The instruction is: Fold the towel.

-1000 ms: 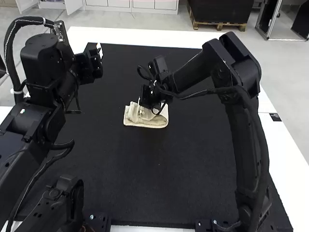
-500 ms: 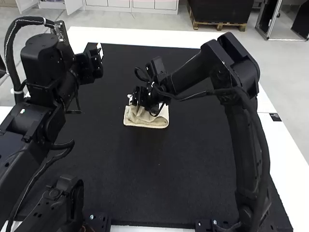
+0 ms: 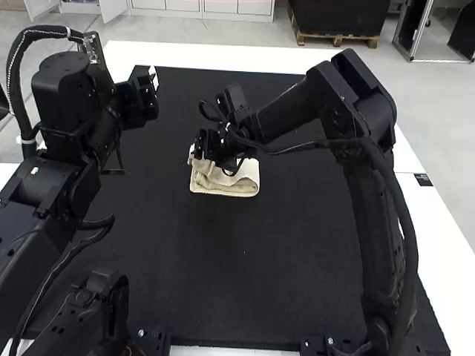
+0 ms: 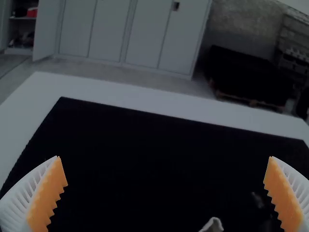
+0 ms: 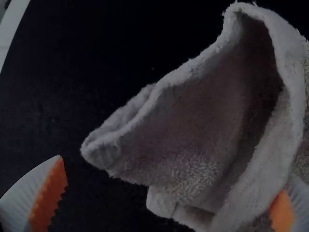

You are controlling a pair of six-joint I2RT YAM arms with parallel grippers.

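Across the middle of the black mat [image 3: 245, 274]: one towel [image 3: 241, 182], cream, folded into a small compact bundle, its nearer edge smooth and rounded, its far left part loose and bunched.

At that far left part: my right gripper [image 3: 200, 147], low over the cloth. Jaws released, spread wide. One ribbed white finger with an orange pad [image 5: 49, 195] stands apart from the towel; the other orange pad [image 5: 281, 213] is at the cloth, partly covered by its edge. In my right wrist view, the towel's upper layer rises in a hollow, peaked fold, shaded inside, one blunt corner pointing into the gap between my fingers.

Farther off, left of the towel and well apart from it: my left gripper [image 3: 141, 95], raised near the mat's far left corner. Jaws released, also spread wide.

Beyond the mat: the white table [image 3: 223, 56], a pale strip along the far side.
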